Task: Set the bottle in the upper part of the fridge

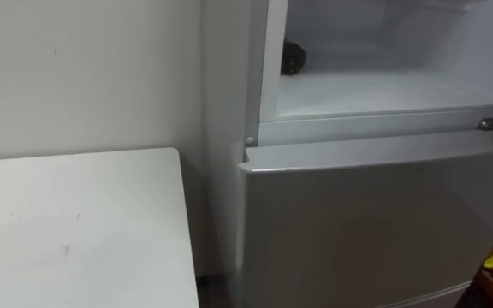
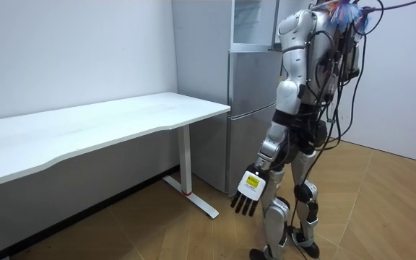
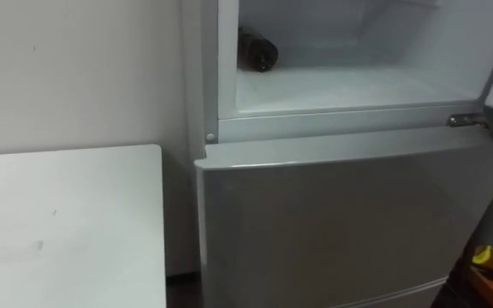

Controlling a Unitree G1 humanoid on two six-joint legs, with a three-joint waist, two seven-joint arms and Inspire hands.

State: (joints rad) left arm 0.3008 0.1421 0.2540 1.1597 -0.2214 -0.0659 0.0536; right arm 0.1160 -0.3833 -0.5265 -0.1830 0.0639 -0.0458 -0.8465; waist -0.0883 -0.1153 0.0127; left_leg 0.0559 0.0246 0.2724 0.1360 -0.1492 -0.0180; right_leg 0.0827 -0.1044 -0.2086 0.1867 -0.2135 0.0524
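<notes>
So your dark rounded bottle is lying on its side, tucked in the back left corner of the white-lined upper fridge compartment. It's sitting on the compartment floor, and too much of it is in shadow to make out a label or cap. That compartment is standing open, while the silver-grey lower door under it is shut. Your robot stands facing the fridge, with the white flat-topped table off to its left. The left hand hangs by its thigh with the fingers straight down (holding nothing).
</notes>
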